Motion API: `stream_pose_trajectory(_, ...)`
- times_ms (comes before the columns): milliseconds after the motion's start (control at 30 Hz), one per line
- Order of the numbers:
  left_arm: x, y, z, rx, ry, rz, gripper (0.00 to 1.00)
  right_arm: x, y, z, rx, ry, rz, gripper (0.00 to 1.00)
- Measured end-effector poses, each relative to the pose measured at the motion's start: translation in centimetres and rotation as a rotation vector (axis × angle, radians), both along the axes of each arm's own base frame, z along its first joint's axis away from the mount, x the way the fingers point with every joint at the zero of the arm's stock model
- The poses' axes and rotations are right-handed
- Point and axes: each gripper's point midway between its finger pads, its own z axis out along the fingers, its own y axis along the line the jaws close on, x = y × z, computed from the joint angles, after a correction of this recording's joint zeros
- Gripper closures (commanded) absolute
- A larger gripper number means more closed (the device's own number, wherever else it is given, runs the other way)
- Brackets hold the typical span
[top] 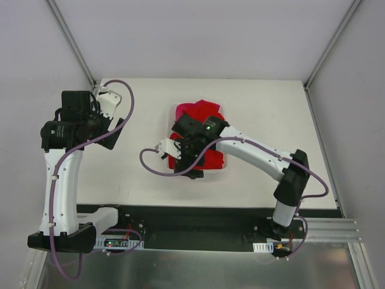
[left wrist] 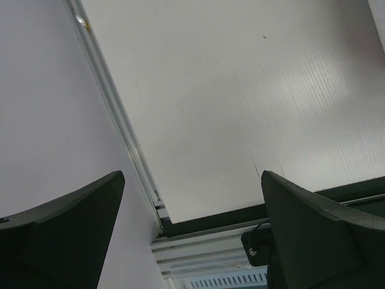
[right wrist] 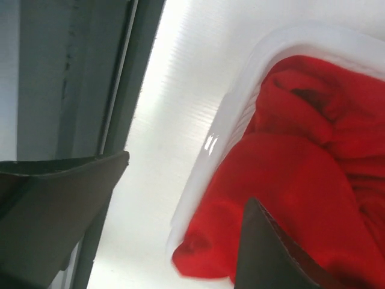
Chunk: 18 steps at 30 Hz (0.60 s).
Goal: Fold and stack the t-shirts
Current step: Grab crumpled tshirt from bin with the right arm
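Several bright red t-shirts lie crumpled in a white basket at the table's middle, with a hot pink one at the far end. My right gripper hovers open over the basket's near left side. In the right wrist view its jaws straddle the basket rim: one finger is over the red cloth, the other over bare table. A red fold hangs over the rim. My left gripper is raised at the left, open and empty.
The white table has grey walls at the back and both sides. A metal frame rail runs along the table's left edge. The black front edge and the arm bases lie near me.
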Motion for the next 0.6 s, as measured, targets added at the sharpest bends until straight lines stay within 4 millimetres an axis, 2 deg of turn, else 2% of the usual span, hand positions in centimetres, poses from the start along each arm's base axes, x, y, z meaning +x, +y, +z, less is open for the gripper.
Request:
stream_pose_trajectory(133, 0.1, -0.3, -0.1, -0.014, 0.003, -0.012, 0.01, -0.1, -2.0, 4.1, 0.059, -0.073, 0.007, 0.14)
stream_pose_trajectory(233, 0.2, -0.7, -0.4, -0.032, 0.012, -0.025, 0.01, 1.1, -4.2, 6.8, 0.098, -0.168, -0.032, 0.17)
stream_pose_trajectory(300, 0.1, -1.0, -1.1, -0.043, 0.033, -0.033, 0.01, 2.5, -5.9, 7.4, 0.097, -0.218, -0.08, 0.17)
stream_pose_trajectory(367, 0.2, -1.0, -2.0, -0.042, 0.055, -0.031, 0.01, 4.6, -7.7, 7.1, 0.081, -0.28, -0.139, 0.18)
stream_pose_trajectory(500, 0.7, -1.2, -4.3, -0.01, 0.129, -0.044, 0.01, 8.2, -10.8, 3.2, -0.015, -0.344, -0.234, 0.21)
stream_pose_trajectory(600, 1.6, -2.2, -4.8, 0.009, 0.152, -0.083, 0.01, 10.3, -11.3, 1.1, -0.065, -0.361, -0.272, 0.22)
